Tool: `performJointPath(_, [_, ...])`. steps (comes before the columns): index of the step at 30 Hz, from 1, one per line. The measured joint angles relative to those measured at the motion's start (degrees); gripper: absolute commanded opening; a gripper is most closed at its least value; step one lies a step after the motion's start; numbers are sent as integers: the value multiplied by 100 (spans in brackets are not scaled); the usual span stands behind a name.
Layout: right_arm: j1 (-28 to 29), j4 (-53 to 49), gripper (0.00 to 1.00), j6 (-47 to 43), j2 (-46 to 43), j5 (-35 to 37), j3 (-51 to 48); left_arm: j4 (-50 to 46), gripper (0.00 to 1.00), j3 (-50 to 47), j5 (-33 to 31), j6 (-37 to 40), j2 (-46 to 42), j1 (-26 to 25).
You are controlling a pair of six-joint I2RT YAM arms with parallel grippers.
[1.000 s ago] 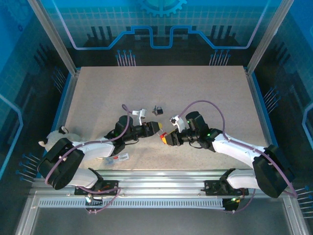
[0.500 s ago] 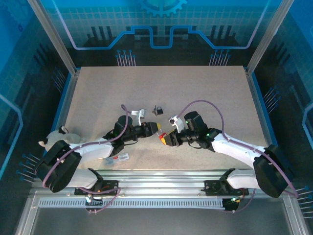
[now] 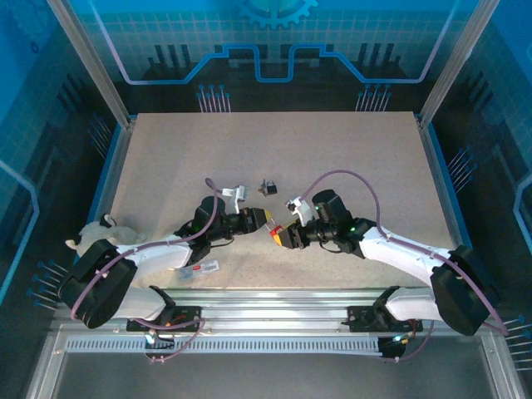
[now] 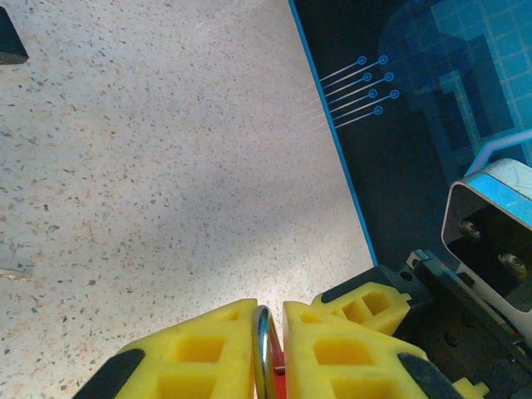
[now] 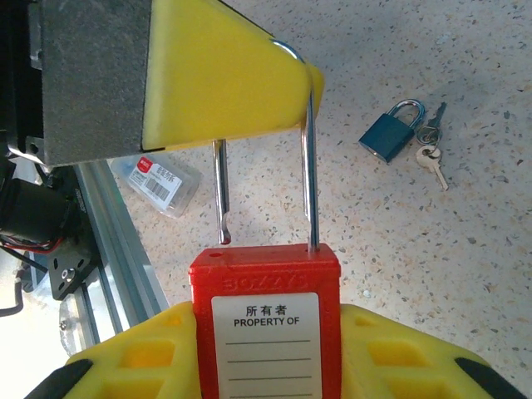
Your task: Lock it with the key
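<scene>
Two hands on one lock: my right hand (image 3: 281,235) clamps the red padlock (image 5: 264,287) body, left hand (image 4: 268,320) pinches its shackle (image 5: 312,166), which runs lengthwise from right hand to left, free leg unseated.

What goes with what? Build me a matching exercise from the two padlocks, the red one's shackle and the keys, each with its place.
Things:
1. red padlock
2. blue padlock
3. shackle of the red one
4. keys

Places:
A. on the table, beside a padlock
B. clamped in the right tool
C. pinched at its top by the left tool
D. on the table, next to the keys

Pairs: 1-B, 2-D, 3-C, 4-A
</scene>
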Motion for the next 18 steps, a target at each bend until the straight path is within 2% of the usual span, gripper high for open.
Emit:
performJointPath(8, [116,4,0,-81,-33,260,0,-37,0,0,-22,-9,-66,0])
performJointPath(18, [457,125,0,-52,-332,1093,-157,-50,0,11,-39,-39,-120,-7])
